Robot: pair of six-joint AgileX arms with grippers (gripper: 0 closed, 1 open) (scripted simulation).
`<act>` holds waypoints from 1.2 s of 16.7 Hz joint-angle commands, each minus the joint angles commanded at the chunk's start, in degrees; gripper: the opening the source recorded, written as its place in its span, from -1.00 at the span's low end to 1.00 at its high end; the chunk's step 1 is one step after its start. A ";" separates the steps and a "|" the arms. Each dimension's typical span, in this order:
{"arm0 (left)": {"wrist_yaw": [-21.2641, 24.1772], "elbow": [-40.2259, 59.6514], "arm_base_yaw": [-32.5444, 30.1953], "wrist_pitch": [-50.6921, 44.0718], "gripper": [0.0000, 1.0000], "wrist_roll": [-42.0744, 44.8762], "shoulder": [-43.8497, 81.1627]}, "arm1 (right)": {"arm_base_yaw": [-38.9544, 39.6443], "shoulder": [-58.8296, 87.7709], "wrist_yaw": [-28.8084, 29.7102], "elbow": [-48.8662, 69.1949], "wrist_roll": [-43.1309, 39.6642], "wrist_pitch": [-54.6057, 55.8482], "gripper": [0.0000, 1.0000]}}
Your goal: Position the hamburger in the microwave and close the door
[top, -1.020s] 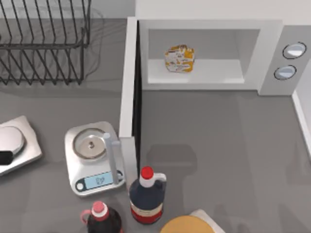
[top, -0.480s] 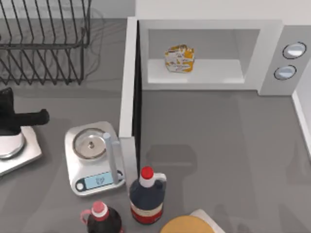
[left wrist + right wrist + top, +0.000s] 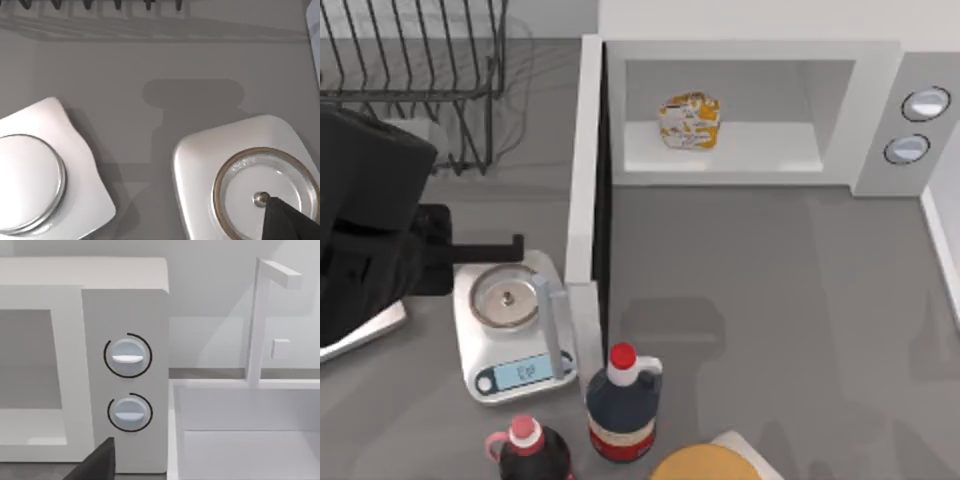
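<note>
The hamburger (image 3: 689, 121) sits on the floor of the microwave (image 3: 750, 55), toward the left of the cavity. The door (image 3: 584, 170) stands wide open, swung out toward the near side from the microwave's left edge, with its handle (image 3: 552, 320) at the near end. The two dials (image 3: 128, 356) are on the grey panel at the microwave's right.

The left arm reaches in from the left over the tabletop (image 3: 770, 290). Its left gripper (image 3: 490, 244) hangs above the far edge of a scale (image 3: 512, 330) that lies just left of the door; in the left wrist view a dark fingertip (image 3: 287, 220) shows over the scale's round pan (image 3: 265, 192). Whether the left gripper is released or clenched I cannot tell.

A second scale (image 3: 45, 175) lies farther left, partly under the arm. A wire rack (image 3: 415, 80) stands at the far left. Near the front edge are two dark bottles with red caps (image 3: 623, 405) and an orange disc (image 3: 705, 463).

The right wrist view looks at the dial panel from near the microwave's right; a sink (image 3: 245, 430) with a tap lies just beside it.
</note>
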 joint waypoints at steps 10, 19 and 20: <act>0.07 -4.97 -0.04 6.09 -1.00 -0.32 2.94 | 0.00 0.00 0.00 0.00 0.00 0.00 1.00; 0.03 -18.85 -0.08 27.49 -1.00 0.17 9.04 | 0.00 0.00 0.00 0.00 0.00 0.00 1.00; 0.03 -18.85 -0.08 27.49 -1.00 0.17 9.04 | 0.00 0.00 0.00 0.00 0.00 0.00 1.00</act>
